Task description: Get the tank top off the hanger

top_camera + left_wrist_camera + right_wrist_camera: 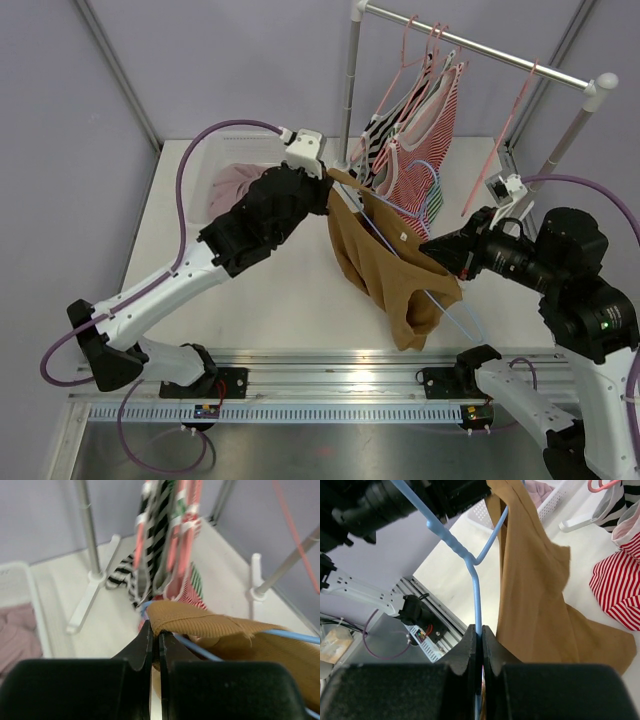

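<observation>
A brown tank top [385, 265] hangs off a light blue hanger [447, 306] held above the table's middle. My left gripper [330, 185] is shut on the top's upper strap. In the left wrist view the ribbed strap [210, 622] is pinched between the left gripper [155, 632] fingertips, and the hanger's blue wire [295, 637] runs beside it. My right gripper [435, 250] is shut on the hanger. In the right wrist view the hanger's blue wire [476, 595] is clamped by the right gripper [480, 630], with the brown tank top [535, 595] draped to its right.
A clothes rack [480, 50] at the back right carries several striped tops [420, 130] on pink hangers, close behind the brown top. A white basket [200, 170] with a pink garment [235, 185] sits at the back left, under my left arm. The rack's white foot [90, 595] rests on the table.
</observation>
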